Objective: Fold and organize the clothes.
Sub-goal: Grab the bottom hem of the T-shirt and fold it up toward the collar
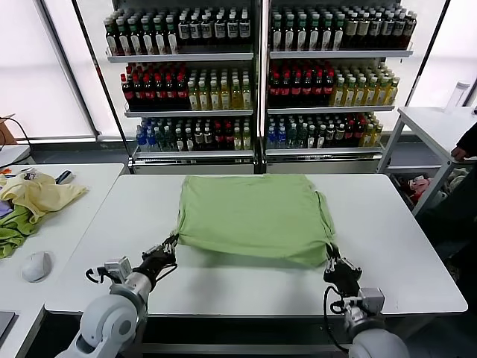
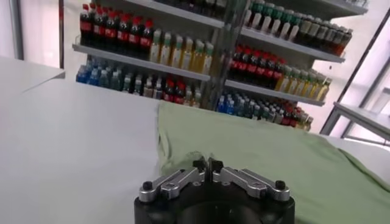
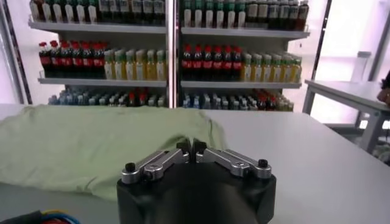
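Observation:
The light green shirt [image 1: 253,216] is spread out with its far part on the white table [image 1: 402,253] and its near edge lifted, plain side up, its print hidden. My left gripper [image 1: 170,246] is at the shirt's near left corner, shut on the hem. My right gripper [image 1: 332,257] is at the near right corner, shut on the hem. In the left wrist view the left gripper [image 2: 208,164] pinches the edge of the shirt [image 2: 274,158], which stretches away from it. In the right wrist view the right gripper [image 3: 191,146] pinches the shirt [image 3: 79,146] the same way.
A second table on the left holds a pale yellow cloth [image 1: 41,194], a darker green cloth [image 1: 13,231] and a white mouse [image 1: 36,265]. Shelves of bottles [image 1: 253,74] stand behind the table. A white side table [image 1: 440,123] and a person stand at the right.

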